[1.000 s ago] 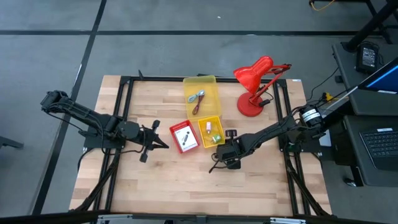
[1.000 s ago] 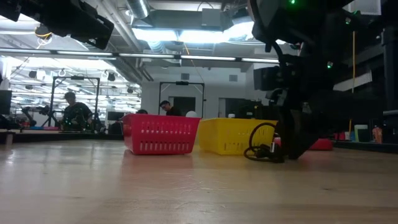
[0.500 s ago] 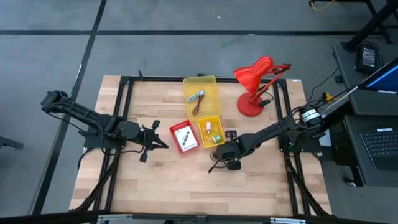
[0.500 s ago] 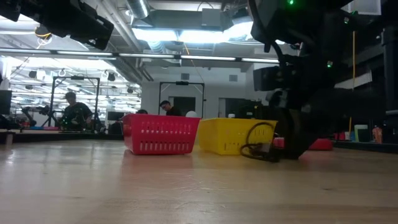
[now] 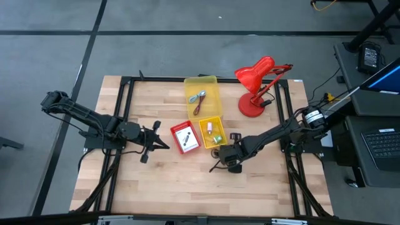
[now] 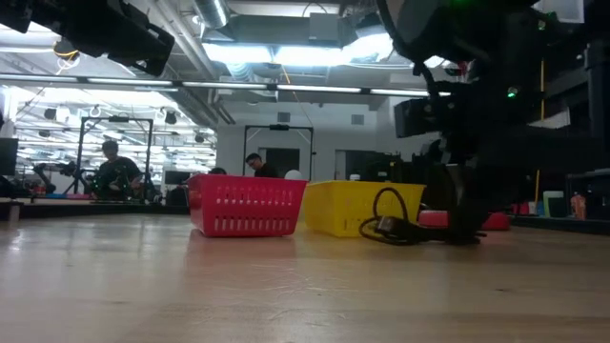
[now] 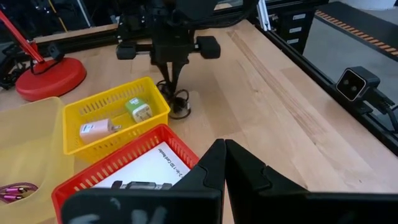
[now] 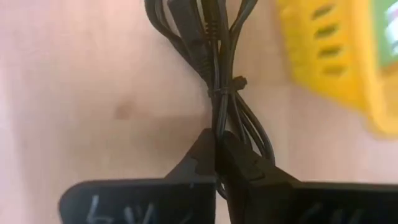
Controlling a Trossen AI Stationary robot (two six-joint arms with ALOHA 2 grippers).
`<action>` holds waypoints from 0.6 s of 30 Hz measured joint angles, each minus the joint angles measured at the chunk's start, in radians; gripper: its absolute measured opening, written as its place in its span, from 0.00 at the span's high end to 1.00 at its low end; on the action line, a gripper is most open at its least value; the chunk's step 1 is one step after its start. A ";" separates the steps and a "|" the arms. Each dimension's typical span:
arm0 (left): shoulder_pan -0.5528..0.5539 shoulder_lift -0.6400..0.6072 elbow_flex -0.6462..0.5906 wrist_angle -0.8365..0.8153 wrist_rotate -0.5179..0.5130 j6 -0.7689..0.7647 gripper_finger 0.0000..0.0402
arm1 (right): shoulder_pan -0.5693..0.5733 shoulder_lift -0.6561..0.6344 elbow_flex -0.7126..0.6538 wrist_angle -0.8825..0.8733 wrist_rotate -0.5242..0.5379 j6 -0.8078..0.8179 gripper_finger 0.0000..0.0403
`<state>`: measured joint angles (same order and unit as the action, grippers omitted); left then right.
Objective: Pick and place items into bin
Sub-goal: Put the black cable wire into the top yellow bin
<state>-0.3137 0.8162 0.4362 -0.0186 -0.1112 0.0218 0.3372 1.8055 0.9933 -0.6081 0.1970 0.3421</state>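
A black cable (image 8: 214,62), coiled and tied into a bundle, lies on the wooden table just near of the small yellow bin (image 5: 211,132). My right gripper (image 8: 217,146) stands over the bundle, pointing steeply down, shut on its strands; it also shows in the left wrist view, right gripper (image 7: 169,84) above cable (image 7: 179,107). My left gripper (image 5: 164,146) hovers shut and empty left of the red basket (image 5: 185,137). A white packet lies in that basket. A dark red cord and a light blue bundled cable lie in the large yellow bin. My right gripper pinches several strands of the cable bundle (image 8: 219,127) between its two fingertips, a little short of the tie (image 8: 239,81). The fingers come from above, pointing down, with the strands running between them. The cable (image 6: 386,227) rests on the table, one loop standing up.
A red desk lamp (image 5: 256,84) stands at the far right of the table. Green and white pieces (image 7: 137,109) sit in the small yellow bin. Open wood lies toward the table's near edge. Black frame rails (image 5: 128,112) border the table's sides.
My right gripper has shut on the black cable and rolled a little at the wrist, shifting slightly over the table. The cable bundle has slid and turned a bit on the wood, staying down on the table.
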 joint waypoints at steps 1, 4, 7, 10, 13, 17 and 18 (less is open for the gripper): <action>0.000 0.000 0.000 0.000 0.000 0.005 0.99 | 0.006 -0.010 -0.002 -0.001 -0.010 0.018 1.00; 0.000 0.000 0.000 0.000 0.000 0.022 0.99 | 0.027 -0.048 -0.009 -0.009 -0.071 0.043 1.00; 0.000 0.000 0.000 0.000 0.000 0.017 0.99 | 0.056 -0.104 -0.007 0.008 -0.070 0.042 1.00; 0.000 0.000 0.000 0.000 0.000 0.017 0.99 | 0.084 -0.140 -0.005 0.033 -0.023 0.043 1.00; 0.000 0.000 0.000 0.000 -0.002 0.017 0.99 | 0.117 -0.167 -0.004 0.089 0.040 0.030 1.00; 0.000 0.000 0.000 0.000 -0.002 0.017 0.99 | 0.136 -0.175 -0.004 0.151 0.064 0.018 1.00; 0.000 0.000 0.000 0.000 -0.002 0.017 0.99 | 0.136 -0.175 -0.004 0.165 0.065 0.018 1.00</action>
<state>-0.3135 0.8162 0.4362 -0.0181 -0.1132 0.0388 0.4732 1.6306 0.9894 -0.4426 0.2615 0.3599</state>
